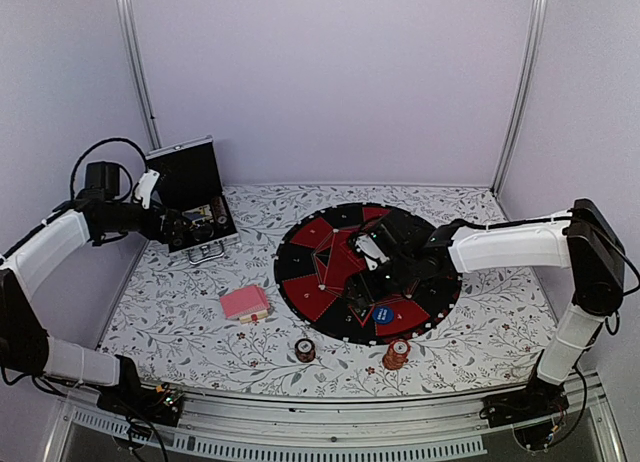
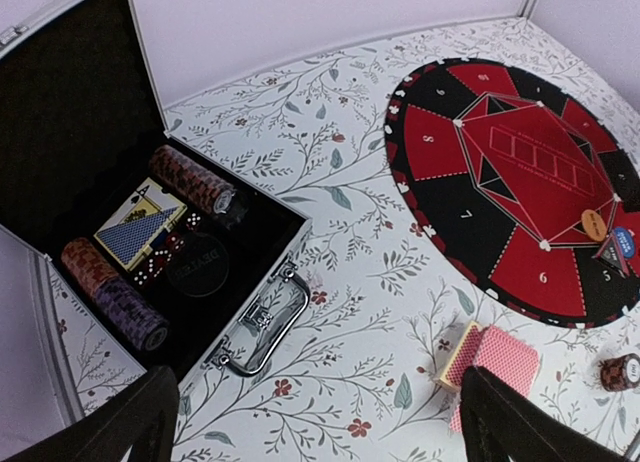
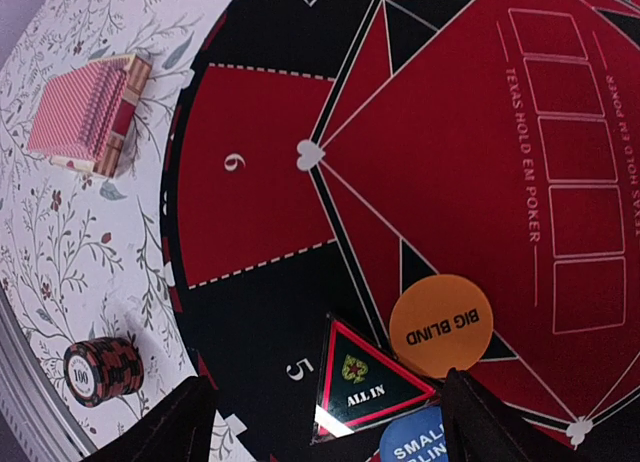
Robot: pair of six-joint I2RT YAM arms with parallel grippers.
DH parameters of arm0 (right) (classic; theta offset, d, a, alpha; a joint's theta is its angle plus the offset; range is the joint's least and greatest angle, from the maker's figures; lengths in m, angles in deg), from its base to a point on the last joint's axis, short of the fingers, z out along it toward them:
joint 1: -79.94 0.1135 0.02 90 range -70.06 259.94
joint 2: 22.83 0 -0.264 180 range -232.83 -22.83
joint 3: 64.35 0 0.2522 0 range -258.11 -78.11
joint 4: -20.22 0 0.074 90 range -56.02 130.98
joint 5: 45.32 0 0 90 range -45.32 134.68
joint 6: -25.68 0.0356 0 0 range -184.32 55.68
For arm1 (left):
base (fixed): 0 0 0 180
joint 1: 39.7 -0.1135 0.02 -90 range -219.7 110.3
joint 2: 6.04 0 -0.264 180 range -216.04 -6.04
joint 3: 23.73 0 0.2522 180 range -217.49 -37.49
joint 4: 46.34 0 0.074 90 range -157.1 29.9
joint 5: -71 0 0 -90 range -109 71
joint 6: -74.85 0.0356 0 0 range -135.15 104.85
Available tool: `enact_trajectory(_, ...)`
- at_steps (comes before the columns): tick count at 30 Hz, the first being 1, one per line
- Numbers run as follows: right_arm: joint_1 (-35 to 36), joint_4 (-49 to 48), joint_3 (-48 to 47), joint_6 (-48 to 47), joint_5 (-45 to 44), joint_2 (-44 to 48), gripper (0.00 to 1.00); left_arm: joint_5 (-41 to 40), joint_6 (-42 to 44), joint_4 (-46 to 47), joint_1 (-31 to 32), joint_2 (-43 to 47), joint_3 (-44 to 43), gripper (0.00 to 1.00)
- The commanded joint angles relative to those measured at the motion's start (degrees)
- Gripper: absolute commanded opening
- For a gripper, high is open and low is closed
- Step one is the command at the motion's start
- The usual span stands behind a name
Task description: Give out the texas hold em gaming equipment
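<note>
pink deck (image 1: 243, 303), long axis roughly left-right

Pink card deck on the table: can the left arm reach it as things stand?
Probably yes: the left gripper hangs open beside the case, and the card deck lies uncovered with bare table between.

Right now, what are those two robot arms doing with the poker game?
They are setting out a Texas Hold Em game. The left end effector hovers open by the open black case, which holds chip rolls and a blue-backed deck. The right end effector hovers open over the poker mat, above the All In triangle beside the orange Big Blind disc. A pink-backed card deck, a brown chip stack and a red-and-white chip stack sit on the table.
</note>
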Motion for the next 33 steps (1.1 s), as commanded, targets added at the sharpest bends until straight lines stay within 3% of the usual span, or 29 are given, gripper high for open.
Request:
enact_trajectory(1,1.57,3.62,1.82,2.73,-0.92,0.04,0.81,0.72,0.74,-1.41,0.66,1.13,-2.01,1.00)
enact_trajectory(26,3.95,3.38,3.70,4.99,0.07,-5.26,0.63,1.22,-0.89,-1.88,2.12,2.33,-3.75,1.00)
enact_trajectory(29,3.94,3.05,3.34,4.85,0.24,-5.71,0.58,1.29,-1.23,-1.83,2.33,2.02,-3.99,1.00)
enact_trajectory(33,4.08,3.45,1.59,4.59,0.81,-6.96,0.45,1.15,-1.34,-1.82,2.64,1.71,-4.36,1.00)
